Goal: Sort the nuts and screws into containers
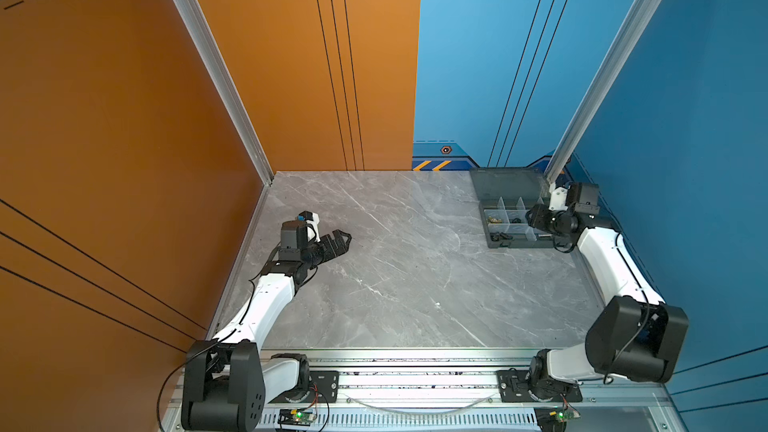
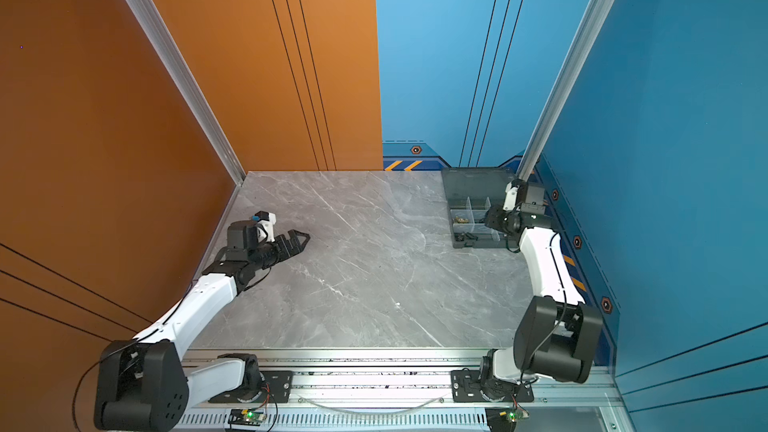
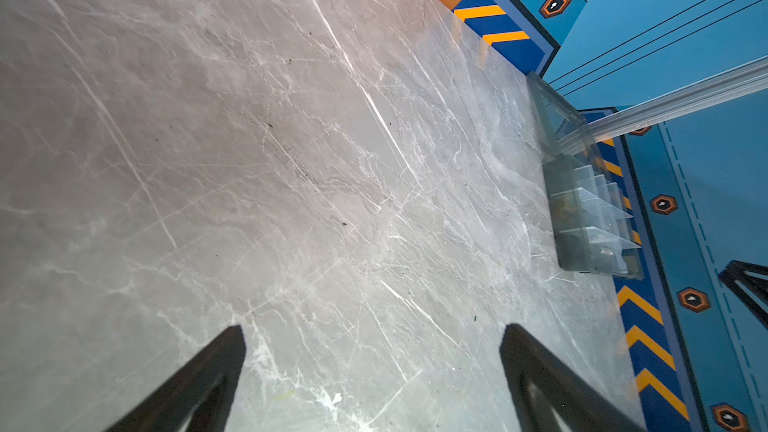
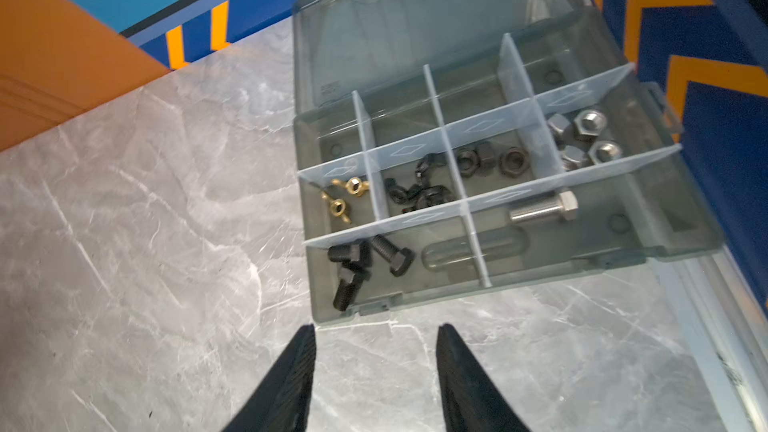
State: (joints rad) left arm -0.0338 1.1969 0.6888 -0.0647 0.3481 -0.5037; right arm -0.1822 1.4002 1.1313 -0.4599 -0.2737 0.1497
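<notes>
The smoky-grey organiser box [image 4: 540, 280] lies open at the back right of the table in both top views [image 1: 519, 244] [image 2: 473, 245]. Its containers hold sorted parts: black screws [image 4: 365, 263], a silver screw [image 4: 544, 207], brass wing nuts [image 4: 345, 195], black wing nuts [image 4: 419, 189], black hex nuts [image 4: 486, 160] and silver hex nuts [image 4: 582, 135]. My right gripper [image 4: 374, 328] is open and empty, over the table just outside the box's front wall. My left gripper [image 1: 347, 238] [image 3: 372, 328] is open and empty, low over the table's left side.
The box's lid [image 1: 507, 184] lies back towards the blue wall. An aluminium post [image 1: 602, 76] rises right behind the box. The orange wall [image 1: 124, 160] bounds the table on the left. A metal rail [image 1: 415, 367] runs along the front edge.
</notes>
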